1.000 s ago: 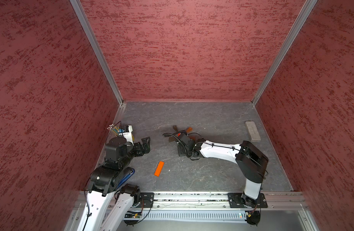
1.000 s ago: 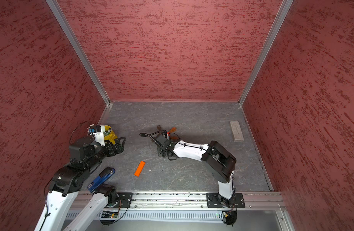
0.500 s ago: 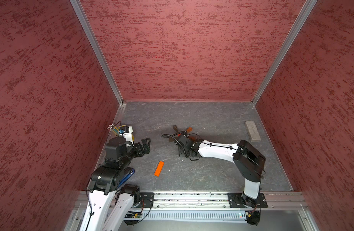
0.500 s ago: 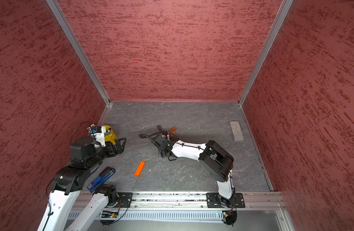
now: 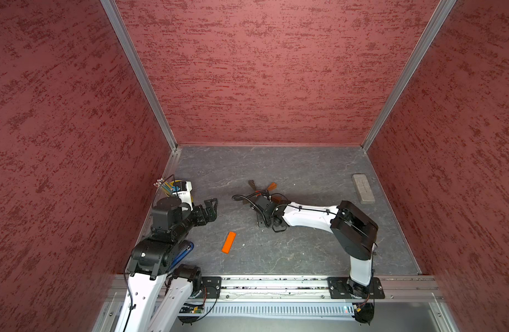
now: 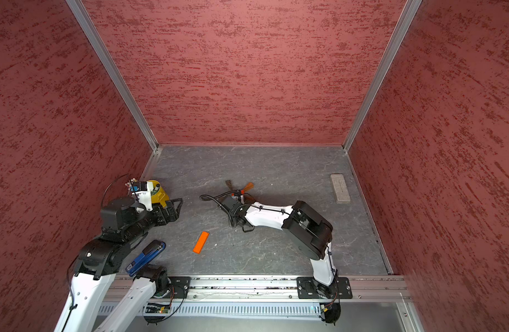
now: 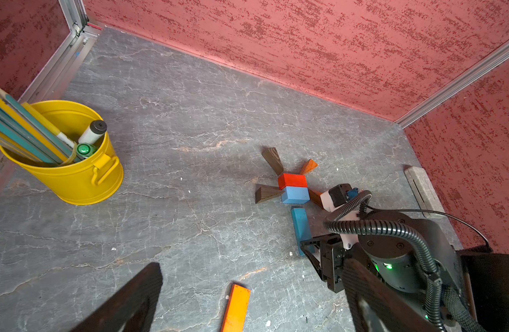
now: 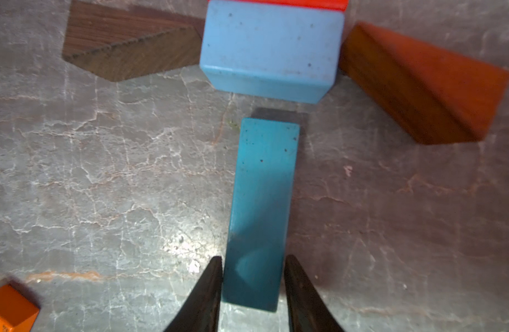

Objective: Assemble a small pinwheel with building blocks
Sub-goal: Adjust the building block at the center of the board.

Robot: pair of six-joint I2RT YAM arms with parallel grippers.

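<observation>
The pinwheel lies flat mid-table: a red block and a blue block side by side with four brown and orange wedges fanned round them, among them a dark one (image 7: 273, 160) and an orange one (image 8: 428, 86). The flat blue bar (image 8: 262, 201) lies just short of the blue block, with a small gap between them. My right gripper (image 8: 252, 258) is part open around the bar's near end, low over the table (image 5: 264, 224). The orange bar (image 5: 229, 242) lies loose near the front. My left gripper (image 5: 211, 207) hangs open above the table at the left, holding nothing.
A yellow cup of pencils (image 7: 75, 178) stands at the back left beside the left arm. A grey rectangular block (image 5: 362, 192) lies by the right wall. A blue and black object (image 6: 145, 257) lies under the left arm near the front rail.
My right arm has crept slightly left and toward the blue bar, its jaws closing a little. The left arm has not moved.
</observation>
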